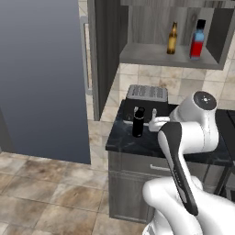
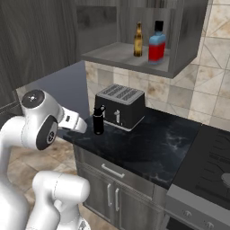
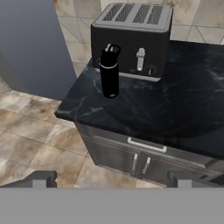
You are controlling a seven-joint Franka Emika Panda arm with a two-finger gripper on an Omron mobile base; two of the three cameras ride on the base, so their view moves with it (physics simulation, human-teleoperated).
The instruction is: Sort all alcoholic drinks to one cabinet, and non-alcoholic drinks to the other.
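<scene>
— Jaws spread wide on the gripper (image 3: 112,181), nothing between them, looking down at the counter (image 3: 175,113).

— And the small black bottle (image 3: 109,72)?

— Upright near the counter's front corner, at about eleven o'clock from the hand, just in front of the toaster (image 3: 131,39). Looks light, rigid and smooth, so I'd guess slippery; take it round the straight body, below the cap.

— The arm?

— Folded, elbow high, forearm reaching level toward it. Beer bottle (image 1: 172,39) and red bottle (image 1: 198,39) already stand on the open cabinet shelf (image 1: 160,56).
</scene>
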